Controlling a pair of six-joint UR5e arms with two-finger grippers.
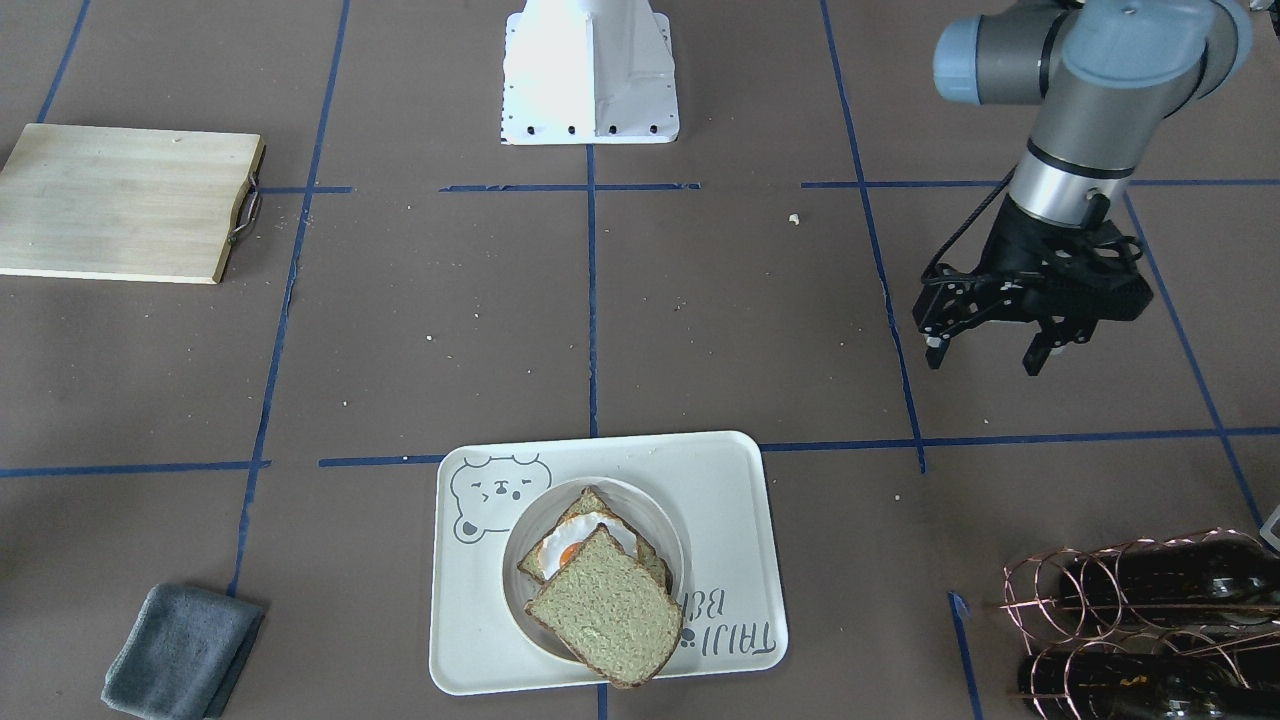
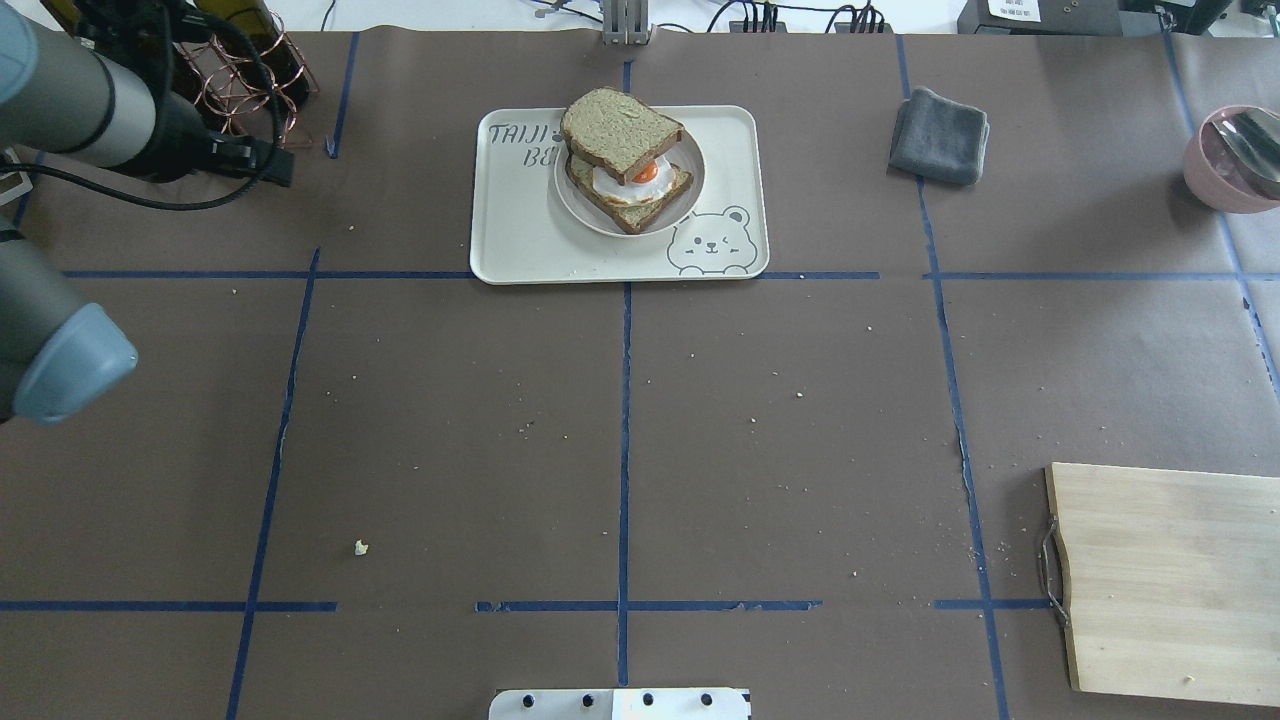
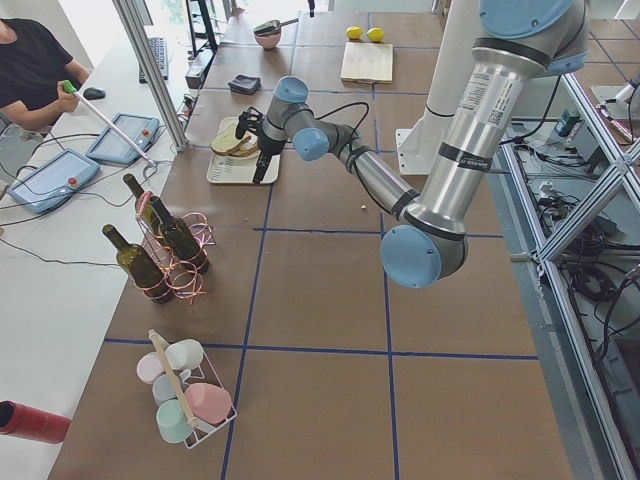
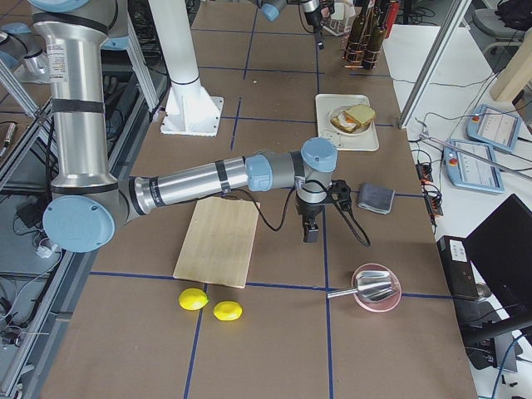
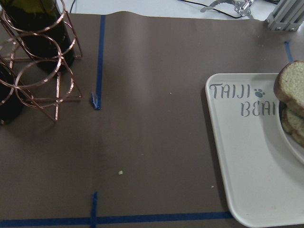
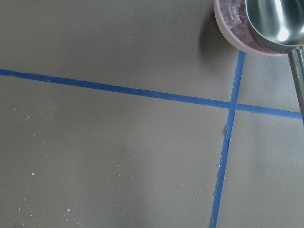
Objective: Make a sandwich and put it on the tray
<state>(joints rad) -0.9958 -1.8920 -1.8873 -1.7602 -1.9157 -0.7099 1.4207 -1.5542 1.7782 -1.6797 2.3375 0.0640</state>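
The sandwich (image 1: pixel 603 598) sits on a small round white plate (image 1: pixel 668 532) on the cream bear tray (image 1: pixel 720 480). Its two bread slices hold a fried egg (image 1: pixel 575 545), and the top slice is shifted so the yolk shows. It also shows in the overhead view (image 2: pixel 622 150) on the tray (image 2: pixel 520 235), and in part in the left wrist view (image 5: pixel 290 84). My left gripper (image 1: pixel 985 355) hangs open and empty above the table, well off to the tray's side. My right gripper (image 4: pixel 309 229) points down between the cutting board and the grey cloth; it is open.
A wooden cutting board (image 2: pixel 1170 580) lies at the near right. A grey cloth (image 2: pixel 940 135) and a pink bowl with a metal scoop (image 2: pixel 1230 160) are at the far right. A copper rack of wine bottles (image 1: pixel 1140 620) stands beyond my left gripper. Two lemons (image 4: pixel 208 304) lie by the board.
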